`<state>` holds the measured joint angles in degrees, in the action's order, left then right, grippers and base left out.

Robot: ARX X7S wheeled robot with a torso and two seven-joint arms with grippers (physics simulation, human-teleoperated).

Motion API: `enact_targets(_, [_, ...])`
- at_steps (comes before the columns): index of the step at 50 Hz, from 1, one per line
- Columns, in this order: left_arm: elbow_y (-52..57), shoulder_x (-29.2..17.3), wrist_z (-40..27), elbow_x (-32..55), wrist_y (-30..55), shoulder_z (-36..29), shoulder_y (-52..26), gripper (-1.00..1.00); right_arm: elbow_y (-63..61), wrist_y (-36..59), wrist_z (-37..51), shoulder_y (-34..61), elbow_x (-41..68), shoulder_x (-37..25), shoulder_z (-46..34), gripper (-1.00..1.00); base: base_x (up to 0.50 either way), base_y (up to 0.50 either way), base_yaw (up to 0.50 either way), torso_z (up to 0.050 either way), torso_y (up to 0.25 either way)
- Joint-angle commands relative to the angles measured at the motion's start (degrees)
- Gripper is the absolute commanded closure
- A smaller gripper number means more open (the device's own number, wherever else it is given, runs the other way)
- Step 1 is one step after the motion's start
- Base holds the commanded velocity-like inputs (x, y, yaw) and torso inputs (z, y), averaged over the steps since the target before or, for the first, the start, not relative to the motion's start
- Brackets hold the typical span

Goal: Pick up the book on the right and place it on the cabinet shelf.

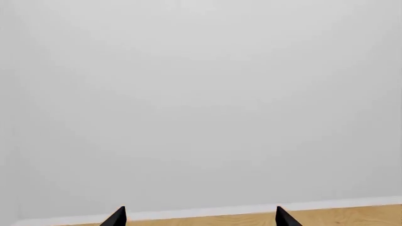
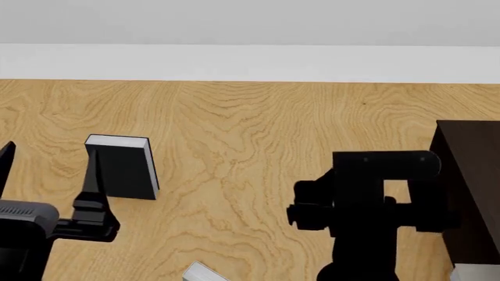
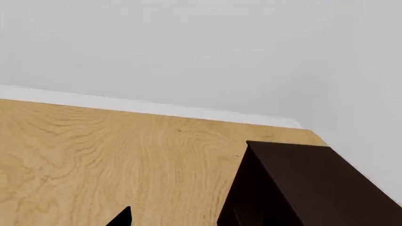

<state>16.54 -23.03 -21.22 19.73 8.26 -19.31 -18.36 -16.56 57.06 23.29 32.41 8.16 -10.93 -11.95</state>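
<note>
The dark brown cabinet [image 2: 469,175] stands at the right edge of the head view, and its flat top board [image 3: 314,174] fills the lower right of the right wrist view. A pale grey corner [image 2: 476,273] shows at the cabinet's foot and another pale grey slab [image 2: 205,273] lies at the bottom middle. I cannot tell which of them is the book. My left gripper [image 2: 48,170] is open and empty, its fingertips [image 1: 118,216] wide apart over the floor. My right gripper [image 3: 201,219] is beside the cabinet. One fingertip [image 3: 122,217] shows and the other is lost against the dark wood.
A black-covered book [image 2: 121,167] stands upright on the wooden floor, touching or just behind my left gripper's right finger [image 2: 93,175]. My right arm [image 2: 367,199] hides part of the floor left of the cabinet. A white skirting board [image 2: 250,61] and a grey wall close the far side.
</note>
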Motion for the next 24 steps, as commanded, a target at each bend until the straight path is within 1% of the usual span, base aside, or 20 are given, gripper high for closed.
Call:
enact_targets(1, [2.22,-0.63,-0.51,0.53,0.41,0.39,0.49,-1.0,-6.49,3.14,0.69,-0.53,0.64,-0.24,-0.15,-1.0,0.0,0.0,0.0,0.0,0.0])
enact_targets(24, [4.49,-1.38,-1.2,1.55,1.0,1.03,0.88,-1.0,-15.3,7.62,2.02,-0.09,1.09,-0.41,-2.14,-1.0,0.0,0.0,0.0,0.0,0.0])
